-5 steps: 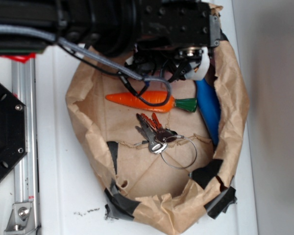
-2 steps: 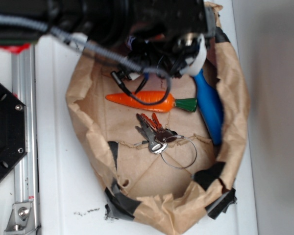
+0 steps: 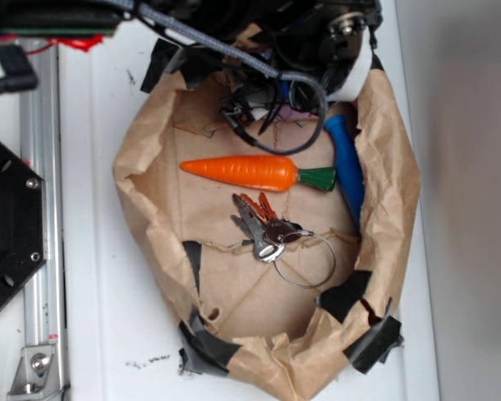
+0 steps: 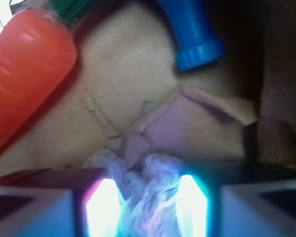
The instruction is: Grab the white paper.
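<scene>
In my wrist view the white paper (image 4: 138, 192) sits directly between the two glowing fingertips (image 4: 104, 207), a crumpled, wrinkly wad bulging up out of the gap toward the brown paper lining (image 4: 133, 74). So there is no sideways offset left to correct: the wad lies dead centre in the gripper (image 4: 144, 210), with no clear long axis, just a rough lump. The jaws stand on either side of it with the tissue filling the space between them; I judge they are pinching it or very nearly so, but I cannot tell for certain whether the pads bear on it.

From the exterior view, my gripper (image 3: 263, 113) hangs at the far rim of the lining (image 3: 392, 192), beyond the toy carrot (image 3: 250, 171), with the blue bottle (image 3: 346, 163) along the right wall and the keys (image 3: 263, 225) nearer the middle. The wad itself is hidden there under the arm and cables.

What matters next, I judge, is a firm squeeze and then a straight lift, since thin tissue can slip out.
</scene>
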`<state>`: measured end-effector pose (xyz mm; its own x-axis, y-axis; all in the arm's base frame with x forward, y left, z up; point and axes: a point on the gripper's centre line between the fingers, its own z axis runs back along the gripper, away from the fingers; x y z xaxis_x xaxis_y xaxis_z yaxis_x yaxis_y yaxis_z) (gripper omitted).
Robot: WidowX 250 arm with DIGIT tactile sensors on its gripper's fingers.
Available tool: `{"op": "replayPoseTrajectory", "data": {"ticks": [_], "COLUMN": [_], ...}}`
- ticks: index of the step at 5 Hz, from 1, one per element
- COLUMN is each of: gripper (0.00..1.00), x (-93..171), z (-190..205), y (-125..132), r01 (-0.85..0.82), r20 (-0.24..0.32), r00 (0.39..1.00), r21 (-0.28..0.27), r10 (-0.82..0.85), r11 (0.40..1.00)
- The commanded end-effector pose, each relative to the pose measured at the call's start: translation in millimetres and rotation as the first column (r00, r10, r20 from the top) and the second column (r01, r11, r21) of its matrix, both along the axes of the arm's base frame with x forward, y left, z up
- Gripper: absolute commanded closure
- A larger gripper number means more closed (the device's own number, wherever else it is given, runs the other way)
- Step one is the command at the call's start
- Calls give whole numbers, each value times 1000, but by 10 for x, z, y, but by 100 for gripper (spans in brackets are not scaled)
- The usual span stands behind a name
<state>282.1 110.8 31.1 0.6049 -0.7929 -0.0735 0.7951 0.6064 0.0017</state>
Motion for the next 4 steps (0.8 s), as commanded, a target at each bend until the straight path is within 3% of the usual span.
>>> {"op": "replayPoseTrajectory", "data": {"ticks": [1,2,4], "gripper": [100,100,100], "x": [-50,-56,-62], "z": [186,360,1018], "y": [-6,-144,-671], "r01": [-23,7,-10], "r20": [64,106,243], "r00": [998,994,970], "r21": [67,90,-10], "r10": [18,-17,12], "r11": [997,996,1000]}}
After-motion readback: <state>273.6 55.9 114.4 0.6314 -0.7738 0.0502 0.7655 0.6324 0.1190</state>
